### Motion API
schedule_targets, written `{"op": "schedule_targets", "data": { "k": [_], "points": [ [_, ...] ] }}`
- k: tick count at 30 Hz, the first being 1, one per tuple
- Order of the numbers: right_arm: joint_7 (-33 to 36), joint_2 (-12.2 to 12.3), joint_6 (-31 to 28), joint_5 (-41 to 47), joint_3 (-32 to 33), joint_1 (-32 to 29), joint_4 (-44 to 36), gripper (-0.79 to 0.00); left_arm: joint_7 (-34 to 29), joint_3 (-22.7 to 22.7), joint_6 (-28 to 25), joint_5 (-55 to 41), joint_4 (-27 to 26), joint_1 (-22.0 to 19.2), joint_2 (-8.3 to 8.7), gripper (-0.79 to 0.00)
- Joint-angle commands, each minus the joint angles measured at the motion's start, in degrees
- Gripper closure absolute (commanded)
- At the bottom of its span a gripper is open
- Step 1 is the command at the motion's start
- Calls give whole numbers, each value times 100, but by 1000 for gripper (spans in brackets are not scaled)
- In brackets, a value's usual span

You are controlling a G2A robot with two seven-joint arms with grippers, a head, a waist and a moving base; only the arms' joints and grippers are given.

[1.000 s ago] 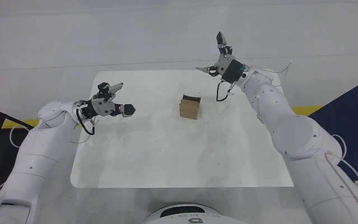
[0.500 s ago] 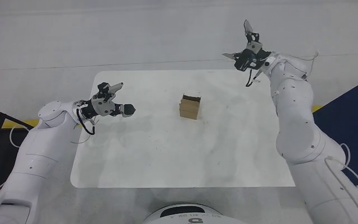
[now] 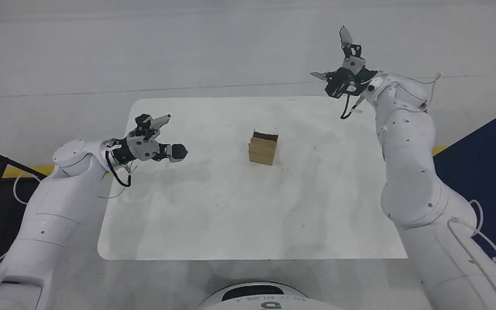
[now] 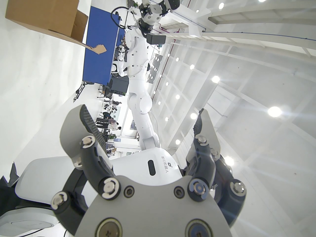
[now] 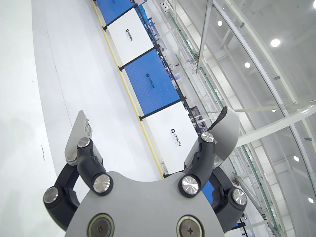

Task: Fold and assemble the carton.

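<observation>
Brown cardboard carton (image 3: 263, 148) near the middle of the white table (image 3: 232, 217), a shade toward 12 o'clock. Upright, top flaps open, well apart from both grippers. From the left wrist view (image 4: 42, 10), one long flap jutting off the open end with a small tab at its tip, and one corner cut by the picture's edge. Inside too dark and small to make out from above.

Left gripper (image 3: 172, 136) at 9 o'clock of the carton, above the table just inside its edge, fingers spread wide with nothing between them (image 4: 142, 110). Ribbed black pads plain on the inner faces.

Right gripper (image 3: 328, 54) at about 1 o'clock of the carton, past the table's far corner and off its surface. Jaws likewise spread, holding nothing (image 5: 153, 112).

Beyond the right gripper, a row of floor partitions, white panel (image 5: 129, 35) and blue panel (image 5: 151, 85) in turn. Short logo print on each, dark on white, dark on blue too. Farther panels too small to tell any lettering.
</observation>
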Motion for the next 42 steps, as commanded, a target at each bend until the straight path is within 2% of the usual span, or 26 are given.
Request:
{"op": "schedule_targets", "data": {
  "k": [1,5,7,9,13,19,21,24,25,27,42],
  "points": [
    [323,-63,976,-428,-299,-113,-386,-785,0,0,0,0,0,0,0,-785],
    [1426,-255,2529,-1307,-1042,-619,-1650,-785,0,0,0,0,0,0,0,-785],
    [2069,-359,3154,-1800,-1477,-1147,-2564,-785,0,0,0,0,0,0,0,-785],
    [2668,-445,3274,-2330,-1903,-1667,-3461,-785,0,0,0,0,0,0,0,-785],
    [3433,-504,3449,-3285,-2503,-2509,-4893,-785,0,0,0,0,0,0,0,-785],
    [4395,-426,4131,-5370,-3069,-3421,-6337,-785,0,0,0,0,0,0,0,-785],
    [4748,-398,4164,-6104,-3217,-3602,-6552,-785,0,0,0,0,0,0,0,-785],
    [5752,-374,3602,-7545,-3547,-3870,-6735,-785,0,0,0,0,0,0,0,-785],
    [5980,-376,3466,-7707,-3625,-3923,-6707,-785,0,0,0,0,0,0,0,-785],
    [6169,-390,3382,-7534,-3692,-3976,-6599,-785,0,0,0,0,0,0,0,-785],
    [6169,-390,3382,-7534,-3692,-3976,-6599,-785,0,0,0,0,0,0,0,-785]
  ]
}}
